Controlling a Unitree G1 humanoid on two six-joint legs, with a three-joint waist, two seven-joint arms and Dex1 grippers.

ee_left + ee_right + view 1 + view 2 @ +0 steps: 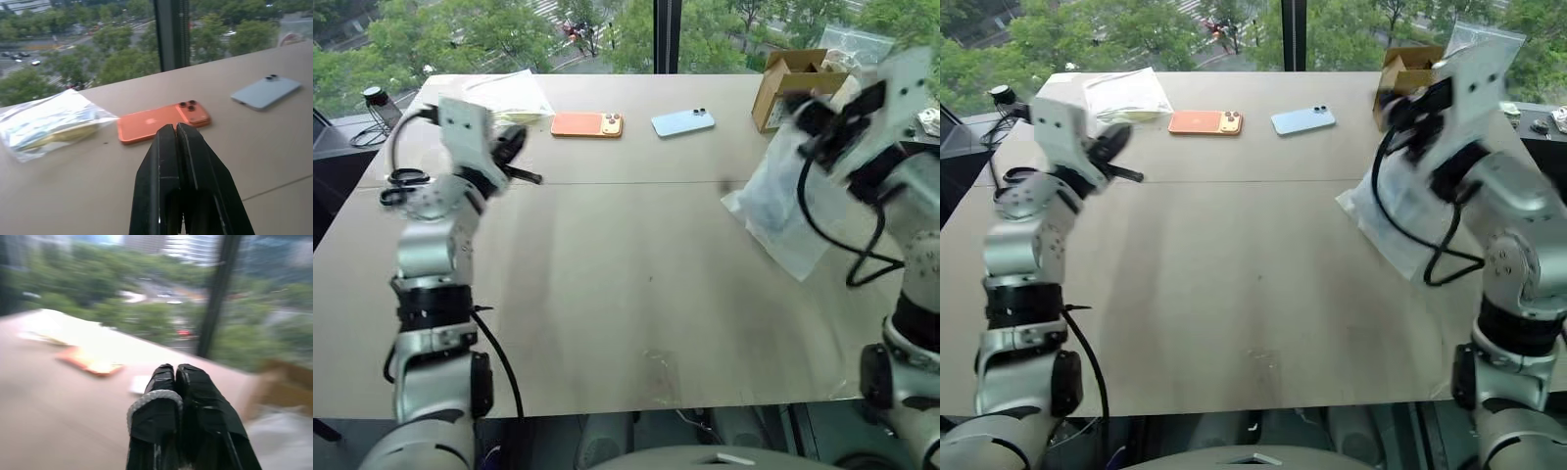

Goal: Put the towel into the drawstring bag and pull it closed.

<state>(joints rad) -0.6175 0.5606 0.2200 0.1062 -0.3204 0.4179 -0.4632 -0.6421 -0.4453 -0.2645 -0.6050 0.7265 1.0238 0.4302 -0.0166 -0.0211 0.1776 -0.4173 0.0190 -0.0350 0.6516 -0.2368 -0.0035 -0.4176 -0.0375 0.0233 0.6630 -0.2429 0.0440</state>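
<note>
A white, semi-sheer drawstring bag (1400, 220) lies slumped on the right side of the tan table (607, 294), its top end lifted behind the right gripper (174, 369). A faint bluish mass shows through the fabric; whether that is the towel cannot be told. The right gripper is raised in front of the bag, blurred, its black fingers pressed together. Whether they pinch a cord cannot be made out. Behind the bag stands an open cardboard box (785, 83), contents hidden. Farther left lie a light-blue phone (683, 122) and an orange phone (586, 124). The left gripper (176, 129) hovers empty, fingers pressed together, near a clear plastic bag (49, 122) with yellowish contents.
</note>
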